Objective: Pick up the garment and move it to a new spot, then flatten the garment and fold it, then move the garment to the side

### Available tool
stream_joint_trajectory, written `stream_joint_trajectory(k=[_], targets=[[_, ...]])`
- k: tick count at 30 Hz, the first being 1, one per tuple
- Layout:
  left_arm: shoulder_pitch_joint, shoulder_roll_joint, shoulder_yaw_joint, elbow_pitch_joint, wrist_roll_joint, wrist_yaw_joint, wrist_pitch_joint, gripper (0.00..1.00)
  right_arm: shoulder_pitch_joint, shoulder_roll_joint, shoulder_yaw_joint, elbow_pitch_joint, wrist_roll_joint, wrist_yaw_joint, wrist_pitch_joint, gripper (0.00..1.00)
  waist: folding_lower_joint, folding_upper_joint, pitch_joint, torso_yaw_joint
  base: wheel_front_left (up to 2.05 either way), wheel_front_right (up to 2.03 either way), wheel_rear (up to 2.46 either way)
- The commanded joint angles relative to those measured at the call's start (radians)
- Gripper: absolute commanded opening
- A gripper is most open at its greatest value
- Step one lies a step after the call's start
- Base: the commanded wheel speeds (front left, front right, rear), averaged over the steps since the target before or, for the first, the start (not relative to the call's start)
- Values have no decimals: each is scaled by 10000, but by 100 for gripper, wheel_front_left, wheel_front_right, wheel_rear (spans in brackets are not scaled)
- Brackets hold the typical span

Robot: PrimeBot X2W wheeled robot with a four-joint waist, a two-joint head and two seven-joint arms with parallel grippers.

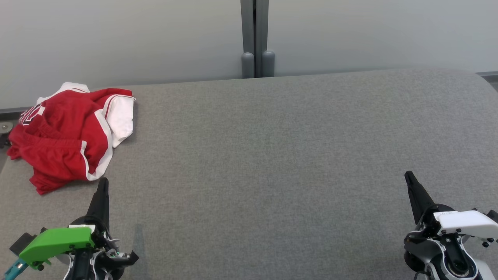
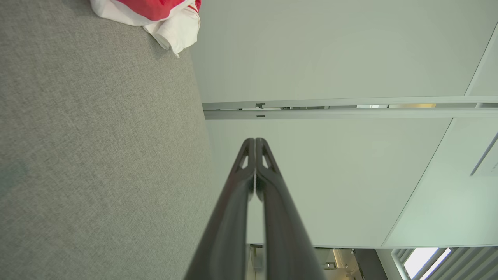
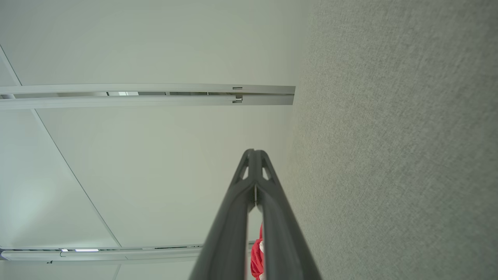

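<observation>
The garment [image 1: 70,134] is a red piece with white trim, lying crumpled at the far left of the grey fabric table [image 1: 272,155]. Its white edge [image 2: 171,27] shows at the top of the left wrist view, and a red sliver [image 3: 256,258] shows between the fingers in the right wrist view. My left gripper [image 1: 103,182] is shut and holds nothing, its tip just short of the garment's near edge. At the lower right, far from the garment, my right gripper [image 1: 407,175] is shut with nothing in it. Both pairs of fingers [image 2: 255,142] [image 3: 255,151] are pressed together.
A pale wall stands behind the table, with a grey vertical post [image 1: 255,39] at its middle. The table's left edge runs right beside the garment, which overhangs it slightly.
</observation>
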Motion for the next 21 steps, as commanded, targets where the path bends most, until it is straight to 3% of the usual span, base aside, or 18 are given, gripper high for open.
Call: stream_joint_trajectory(k=[1, 21], targets=[[-108, 61, 13, -32, -35, -16, 29, 0, -74, -54, -16, -34, 10, 0, 37, 0, 0, 0, 0, 0, 0, 0, 0], [-108, 61, 13, -32, -35, -16, 29, 0, -74, -54, -16, -34, 10, 0, 36, 0, 0, 0, 0, 0, 0, 0, 0]])
